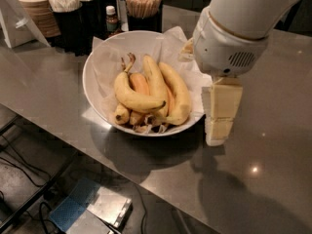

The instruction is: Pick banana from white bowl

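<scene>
A large glossy white bowl [90,70] lined with crinkled white paper stands on the grey counter [273,130]. Several yellow bananas [146,95] lie bunched in it, stems pointing to the back, some with dark bruised ends at the front. My gripper [215,136] hangs from the white arm [234,28] just right of the bowl's right rim, pointing down, its tip well above the counter. It holds nothing that I can see. The arm covers part of the bowl's right rim and paper.
Behind the bowl stand a dark cup of wooden sticks [142,5], dark holders with white items [73,9], a small bottle [112,17] and a stack of paper cups [36,9]. The counter's front edge runs diagonally below the bowl. A flat device [92,209] lies on the floor.
</scene>
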### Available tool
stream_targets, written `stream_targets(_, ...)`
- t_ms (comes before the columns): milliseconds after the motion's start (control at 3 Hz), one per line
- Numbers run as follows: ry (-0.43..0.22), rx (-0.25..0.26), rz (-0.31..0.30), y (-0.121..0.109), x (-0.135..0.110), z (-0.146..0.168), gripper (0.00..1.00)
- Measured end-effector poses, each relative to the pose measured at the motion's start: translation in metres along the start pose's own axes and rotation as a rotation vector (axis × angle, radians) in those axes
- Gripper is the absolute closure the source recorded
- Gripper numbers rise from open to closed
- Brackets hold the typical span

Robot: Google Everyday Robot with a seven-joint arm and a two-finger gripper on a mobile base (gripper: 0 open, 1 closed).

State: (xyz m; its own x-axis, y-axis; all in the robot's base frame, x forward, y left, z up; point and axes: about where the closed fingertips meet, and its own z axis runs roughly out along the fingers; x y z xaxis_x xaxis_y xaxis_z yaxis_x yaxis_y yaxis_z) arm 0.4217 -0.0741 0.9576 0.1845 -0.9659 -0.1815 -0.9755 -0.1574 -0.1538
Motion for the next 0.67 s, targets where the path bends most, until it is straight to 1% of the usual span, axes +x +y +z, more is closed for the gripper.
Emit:
stream_targets(333,-0.022,0.008,-0.063,-0.0283,-0.0368,0.0048,0.00)
stream_targets(667,-0.025,0.017,-0.064,-0.0297,-0.0385,0.0038,0.00)
